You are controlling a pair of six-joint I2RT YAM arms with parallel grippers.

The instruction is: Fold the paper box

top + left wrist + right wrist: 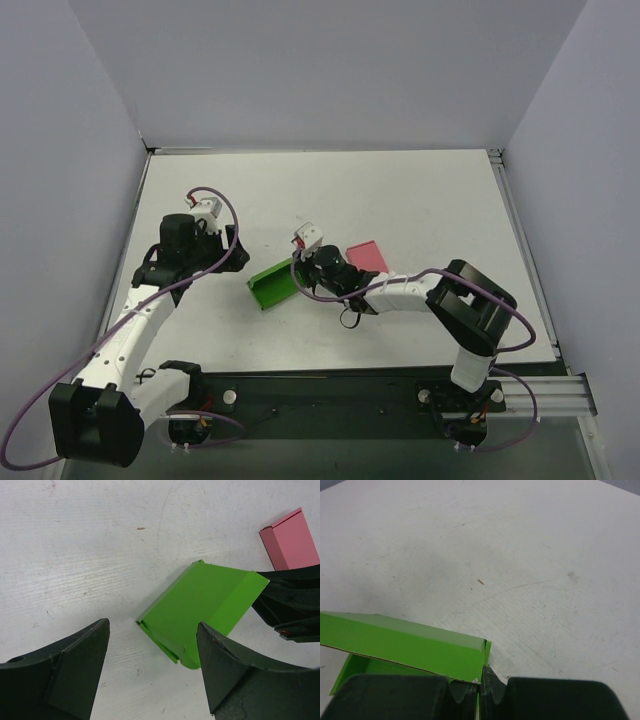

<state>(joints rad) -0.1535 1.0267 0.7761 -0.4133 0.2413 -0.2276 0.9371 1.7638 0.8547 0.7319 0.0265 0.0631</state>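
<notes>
The paper box point(272, 284), bright green, lies partly folded on the white table near the middle. In the right wrist view one long wall of the paper box point(405, 645) stands up, and my right gripper point(481, 677) is shut on the thin card at its right end. From above, my right gripper point(300, 268) meets the box's right end. My left gripper point(234, 252) hovers just left of the box, open and holding nothing. In the left wrist view the paper box point(200, 605) lies ahead of my left gripper point(152, 630), partly behind the right finger point(235, 670).
A flat pink box point(367, 256) lies just right of the green one, behind my right wrist; it also shows as the pink box point(291, 540) in the left wrist view. Grey walls enclose the table on three sides. The black mounting rail point(330, 390) runs along the near edge.
</notes>
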